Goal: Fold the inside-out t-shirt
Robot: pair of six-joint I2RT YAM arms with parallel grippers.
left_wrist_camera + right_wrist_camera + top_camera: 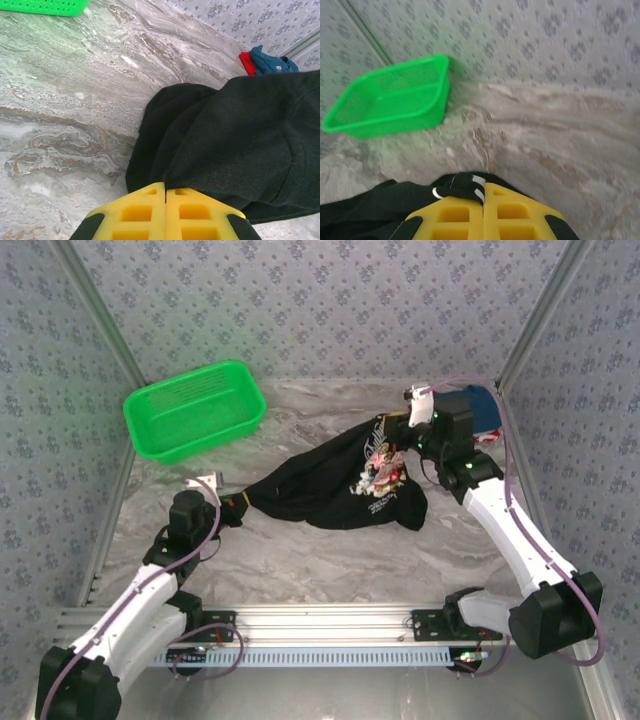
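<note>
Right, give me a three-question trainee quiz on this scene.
1. True or false: the left fingers and the right fingers are both shut on the black t-shirt.
2. Where is the green basket? A: far left corner. B: under the t-shirt. C: near right corner.
3. What main colour is the garment in the far right corner?
Key: 1 true; 2 A; 3 blue, with some red.

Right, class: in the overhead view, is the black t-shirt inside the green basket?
No, the t-shirt is out on the table, to the right of the green basket and apart from it.
</note>
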